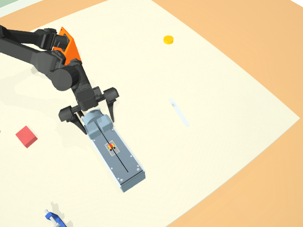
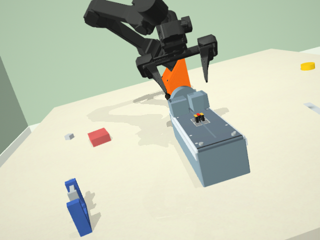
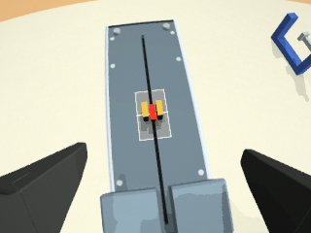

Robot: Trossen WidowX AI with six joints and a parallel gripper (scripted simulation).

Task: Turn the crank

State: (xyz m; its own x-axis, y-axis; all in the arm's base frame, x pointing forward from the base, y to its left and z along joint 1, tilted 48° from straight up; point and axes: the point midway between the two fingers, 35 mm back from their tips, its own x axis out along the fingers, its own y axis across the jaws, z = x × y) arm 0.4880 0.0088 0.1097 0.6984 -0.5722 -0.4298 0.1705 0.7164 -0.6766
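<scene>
A grey-blue machine [image 1: 127, 160] [image 2: 219, 152] [image 3: 126, 91] lies on the table with a long black slot along its top. The red pointer [image 1: 110, 145] [image 2: 198, 114] [image 3: 154, 112] sits between the two brass marks [image 1: 113, 146] [image 2: 201, 113] [image 3: 144, 109] and looks about level with them. The round crank hub [image 1: 94, 114] [image 2: 180, 91] is at the arm's end of the machine. The dark handle knob [image 2: 167, 96] [image 1: 78, 114] shows right at one fingertip; I cannot tell if they touch. My gripper [image 1: 99, 126] [image 2: 186, 88] [image 3: 163, 149] is open wide, straddling the hub end, holding nothing.
A red block [image 1: 26, 136] [image 2: 99, 136] lies left of the machine. A blue clamp [image 1: 54, 218] [image 2: 77, 206] [image 3: 292, 42] stands near the front. A yellow disc [image 1: 168, 39] [image 2: 307, 65], a pale strip [image 1: 179, 112] [image 2: 312, 107] and a small grey cube [image 2: 69, 136] are further off.
</scene>
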